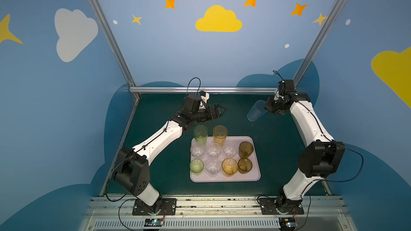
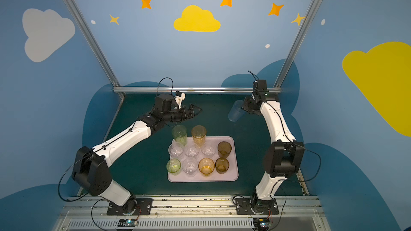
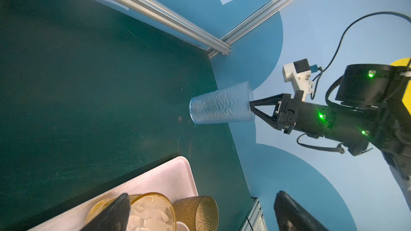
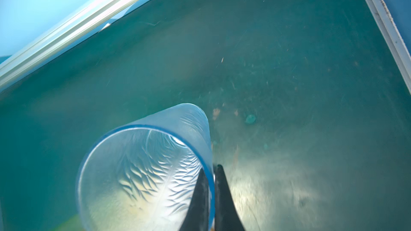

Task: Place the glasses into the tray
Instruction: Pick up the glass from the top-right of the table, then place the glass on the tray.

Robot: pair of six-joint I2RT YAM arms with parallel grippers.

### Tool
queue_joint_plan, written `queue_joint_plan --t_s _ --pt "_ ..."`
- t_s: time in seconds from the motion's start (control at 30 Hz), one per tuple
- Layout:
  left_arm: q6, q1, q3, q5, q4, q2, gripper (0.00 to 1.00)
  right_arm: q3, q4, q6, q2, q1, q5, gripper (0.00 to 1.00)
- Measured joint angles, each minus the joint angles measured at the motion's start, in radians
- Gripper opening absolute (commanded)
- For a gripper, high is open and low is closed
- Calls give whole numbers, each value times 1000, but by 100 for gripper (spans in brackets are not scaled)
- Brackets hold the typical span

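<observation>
The pale blue tumbler (image 1: 255,110) was the only glass outside the tray (image 1: 224,178). It was positioned over the green table (image 1: 278,152) near the far right corner, well apart from the tray, which lay nearer the robot's base and to the robot's left.

Its long axis was close to upright with a slight lean, mouth up and base toward the table. Whether the base touched the surface could not be determined.

The right gripper (image 3: 250,108) was clenched on the rim from above. The right wrist view showed one finger (image 4: 200,196) inside the mouth and the other outside. The body therefore hung off-centre from the jaws, and swing during transport was judged possible.

Ten tumblers occupied the tray. Bare floor showed in the far row, beside the tall amber tumbler (image 1: 220,133) and behind a brown tumbler (image 1: 246,150). This was judged the likely target.

The left gripper (image 1: 222,110) hovered beyond the tray's far edge, jaws released and empty, well apart from the tumbler. The carry belonged to the right arm.
</observation>
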Motion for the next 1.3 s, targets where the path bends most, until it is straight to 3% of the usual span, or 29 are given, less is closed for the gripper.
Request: queue_joint_plan --t_s 0.2,0.77,1.3 --pt "0 -3 -21 -38 -31 -65 100 -90 -2 -5 -111 25 3 0" --pt "12 -4 -321 -276 -109 -498 100 -303 12 -4 -384 154 33 0" --pt "22 -4 -405 -384 -221 -648 100 -354 37 3 -375 264 76 0"
